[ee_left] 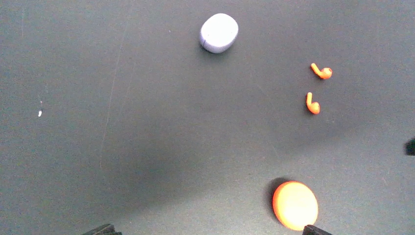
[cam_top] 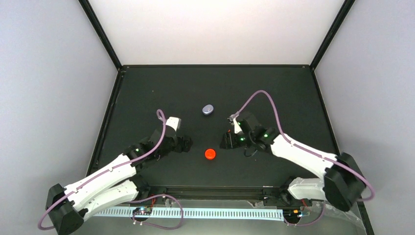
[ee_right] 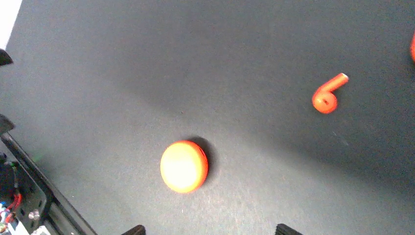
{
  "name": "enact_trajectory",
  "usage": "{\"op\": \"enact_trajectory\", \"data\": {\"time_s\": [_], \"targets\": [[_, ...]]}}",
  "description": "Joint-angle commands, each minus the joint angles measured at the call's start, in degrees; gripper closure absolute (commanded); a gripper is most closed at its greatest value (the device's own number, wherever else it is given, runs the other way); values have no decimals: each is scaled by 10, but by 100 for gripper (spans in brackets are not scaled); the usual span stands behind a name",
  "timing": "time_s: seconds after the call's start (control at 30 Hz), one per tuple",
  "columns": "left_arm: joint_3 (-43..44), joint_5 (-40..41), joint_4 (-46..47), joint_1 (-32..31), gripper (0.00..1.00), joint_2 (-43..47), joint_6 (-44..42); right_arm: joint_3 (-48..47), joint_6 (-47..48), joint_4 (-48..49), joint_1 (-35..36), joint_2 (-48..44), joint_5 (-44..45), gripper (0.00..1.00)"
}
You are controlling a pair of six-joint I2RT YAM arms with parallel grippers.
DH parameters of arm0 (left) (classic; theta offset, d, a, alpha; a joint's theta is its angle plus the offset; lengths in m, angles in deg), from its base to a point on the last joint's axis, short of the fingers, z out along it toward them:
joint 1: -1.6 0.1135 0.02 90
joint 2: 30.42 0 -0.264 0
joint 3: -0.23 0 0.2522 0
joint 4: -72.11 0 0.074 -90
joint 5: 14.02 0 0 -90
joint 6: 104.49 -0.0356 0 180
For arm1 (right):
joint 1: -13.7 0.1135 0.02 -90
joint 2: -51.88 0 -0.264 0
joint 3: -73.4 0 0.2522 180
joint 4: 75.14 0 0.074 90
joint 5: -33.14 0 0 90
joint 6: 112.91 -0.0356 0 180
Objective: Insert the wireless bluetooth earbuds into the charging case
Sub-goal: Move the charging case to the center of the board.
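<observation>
The black tabletop (cam_top: 147, 93) holds two pebble-like charging cases: a lavender case (ee_left: 219, 33) towards the far side and a red-orange case (ee_left: 295, 205) nearer the arms, well apart from each other. Two red-orange earbuds (ee_left: 322, 72) lie loose on the bare surface off to one side of the line between the cases. They are near each other but not touching, and neither touches a case. From the right wrist, one earbud (ee_right: 329, 94) lies on its side with its stem pointing up and right. The second is only a sliver at the right edge of that view. From overhead the earbuds cannot be made out beside the dark body of the right gripper (cam_top: 226, 141), which hangs just right of the red-orange case. The left gripper (cam_top: 185, 144) hangs just left of that case. Both grippers have their fingers spread with nothing between them, and only the fingertips (ee_right: 134, 229) show at the bottom of each wrist view. The matte surface carries faint scratches and a white speck (ee_left: 40, 113). Pale walls and black corner posts (cam_top: 100, 32) enclose the table. Purple cables (cam_top: 259, 95) loop over both arms, and a white slotted strip (cam_top: 210, 214) runs along the near edge.
</observation>
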Motion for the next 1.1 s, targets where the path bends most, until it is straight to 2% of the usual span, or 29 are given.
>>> {"op": "enact_trajectory", "data": {"time_s": [0.0, 0.23, 0.33, 0.8, 1.07], "targets": [[-2, -25, 29, 19, 1, 21, -23, -38, 6, 69, 0, 86, -45, 36], [-5, -32, 26, 24, 1, 22, -21, -73, 22, 61, 3, 211, 8, 64], [-10, -36, 27, 24, 1, 31, -20, -71, 27, 61, 18, 233, 11, 71], [-14, -64, 25, 24, 2, 44, -16, -89, -1, 79, 107, 287, 2, 76], [-14, -68, 19, 24, 2, 52, -3, -111, 36, 72, 126, 270, -8, 75]]}}
